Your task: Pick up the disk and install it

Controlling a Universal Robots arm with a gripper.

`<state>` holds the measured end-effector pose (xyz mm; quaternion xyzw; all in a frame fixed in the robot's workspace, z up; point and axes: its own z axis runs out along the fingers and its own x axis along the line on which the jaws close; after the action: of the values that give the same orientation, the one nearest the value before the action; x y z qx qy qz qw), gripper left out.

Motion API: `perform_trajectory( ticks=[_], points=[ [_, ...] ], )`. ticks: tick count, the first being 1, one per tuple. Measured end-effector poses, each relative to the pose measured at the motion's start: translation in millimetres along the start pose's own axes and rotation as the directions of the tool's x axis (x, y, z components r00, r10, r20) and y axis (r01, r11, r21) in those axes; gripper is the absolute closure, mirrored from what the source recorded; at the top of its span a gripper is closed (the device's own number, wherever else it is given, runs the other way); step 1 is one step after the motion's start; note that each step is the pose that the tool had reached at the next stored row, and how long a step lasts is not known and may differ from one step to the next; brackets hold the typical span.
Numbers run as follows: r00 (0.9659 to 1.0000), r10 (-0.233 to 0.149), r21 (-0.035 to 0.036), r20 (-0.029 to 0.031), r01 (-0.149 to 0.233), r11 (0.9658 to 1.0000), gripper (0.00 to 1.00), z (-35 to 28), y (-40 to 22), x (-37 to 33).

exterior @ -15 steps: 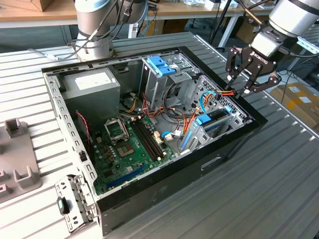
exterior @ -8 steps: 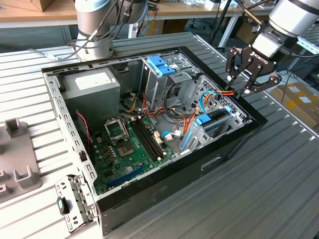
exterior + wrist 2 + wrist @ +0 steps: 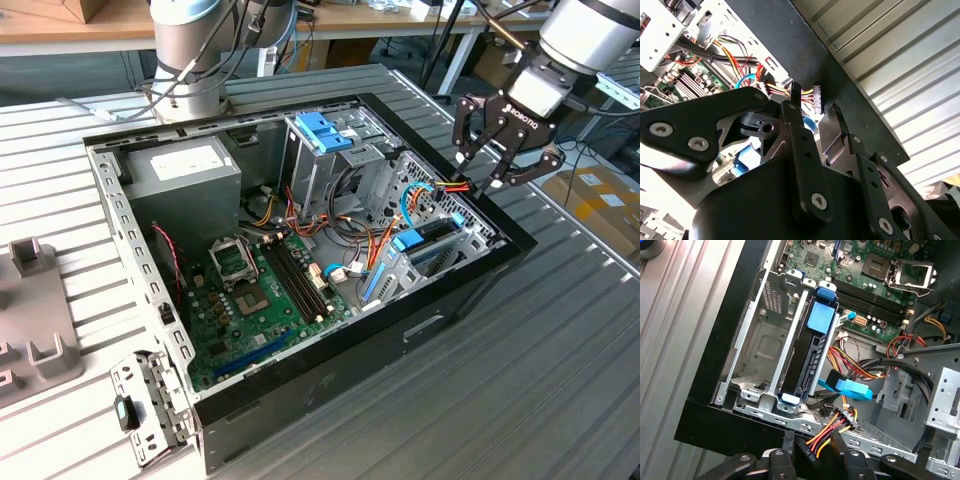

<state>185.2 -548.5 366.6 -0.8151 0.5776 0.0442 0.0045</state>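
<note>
The disk, dark with bright blue rails and a blue tab end, sits slotted between the metal rails of a drive bay at the corner of the open computer case. In the exterior view the disk lies at the case's right end. My gripper hovers open just above the case rim beside that bay, apart from the disk. A bundle of red, yellow and black wires with a black connector lies between its fingers. In the second wrist view the gripper frames the same connector.
A tall metal drive cage with a blue handle stands mid-case, with a grey power supply and motherboard to the exterior view's left. Loose cables cross the middle. A grey fixture rests on the slatted table.
</note>
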Motion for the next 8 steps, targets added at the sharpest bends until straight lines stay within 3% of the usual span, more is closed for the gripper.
perform_trajectory(
  ticks=[8],
  points=[
    [0.9991,-0.043,-0.0034,-0.0018,0.043,0.9991,0.58,0.0,0.0,0.0]
  ],
)
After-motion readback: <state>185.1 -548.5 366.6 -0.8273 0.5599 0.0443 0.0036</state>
